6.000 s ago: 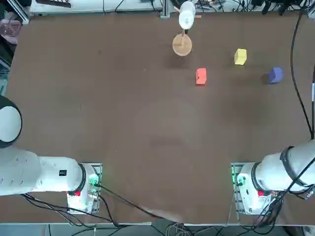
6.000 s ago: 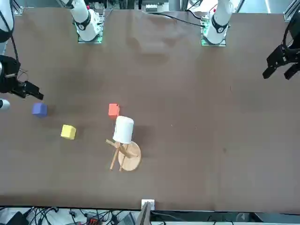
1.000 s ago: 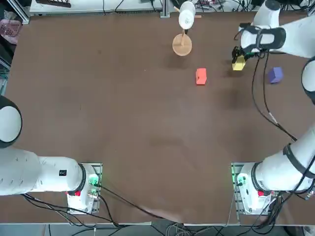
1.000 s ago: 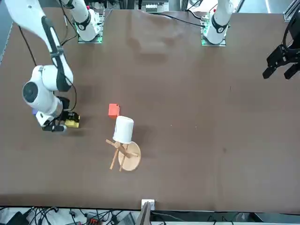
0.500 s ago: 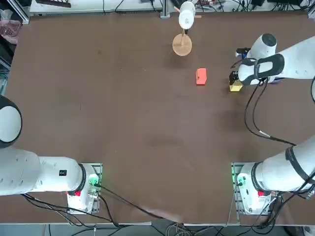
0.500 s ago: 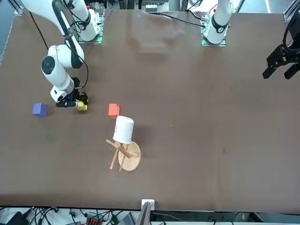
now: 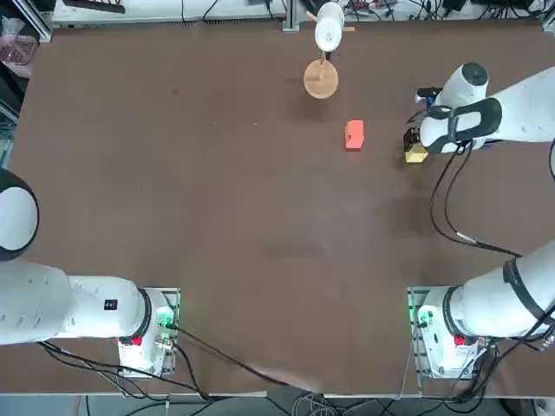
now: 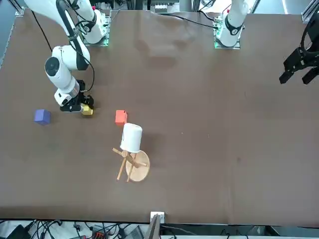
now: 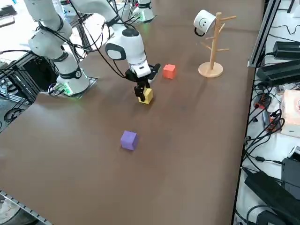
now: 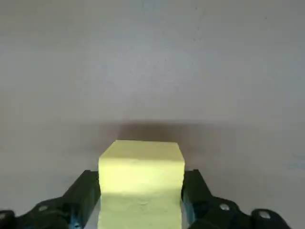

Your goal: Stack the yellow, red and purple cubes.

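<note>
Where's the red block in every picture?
Top view: red block is above and right of the middle.
Front view: left of the middle.
Right side view: upper part, a bit right.
Right wrist view: not in it.
Landmark in all four: the right gripper, holding the yellow block.
</note>
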Controlling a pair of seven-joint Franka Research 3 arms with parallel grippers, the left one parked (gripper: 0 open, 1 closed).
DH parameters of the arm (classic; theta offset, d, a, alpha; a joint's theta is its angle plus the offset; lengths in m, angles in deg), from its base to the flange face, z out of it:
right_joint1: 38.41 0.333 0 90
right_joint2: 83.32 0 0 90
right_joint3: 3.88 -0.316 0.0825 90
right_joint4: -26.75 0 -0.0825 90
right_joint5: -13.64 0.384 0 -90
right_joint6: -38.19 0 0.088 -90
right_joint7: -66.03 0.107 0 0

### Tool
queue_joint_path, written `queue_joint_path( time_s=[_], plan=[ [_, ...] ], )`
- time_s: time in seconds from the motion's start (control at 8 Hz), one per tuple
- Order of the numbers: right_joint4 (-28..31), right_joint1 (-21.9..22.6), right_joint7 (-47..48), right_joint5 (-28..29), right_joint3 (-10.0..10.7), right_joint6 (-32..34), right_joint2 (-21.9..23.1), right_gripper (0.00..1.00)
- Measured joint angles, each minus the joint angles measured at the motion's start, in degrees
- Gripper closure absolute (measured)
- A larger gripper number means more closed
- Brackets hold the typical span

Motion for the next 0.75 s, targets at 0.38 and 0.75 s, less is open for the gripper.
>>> queue_joint_path(
  time_s=[0.38, 0.75],
  plan=[
    [-0.6, 0.0, 0.0, 0.0, 0.0, -0.3, 1.4, 0.00],
    [-4.0, 2.4, 4.6, 0.1, -1.0, 6.5, 5.5, 0.00]
  ],
)
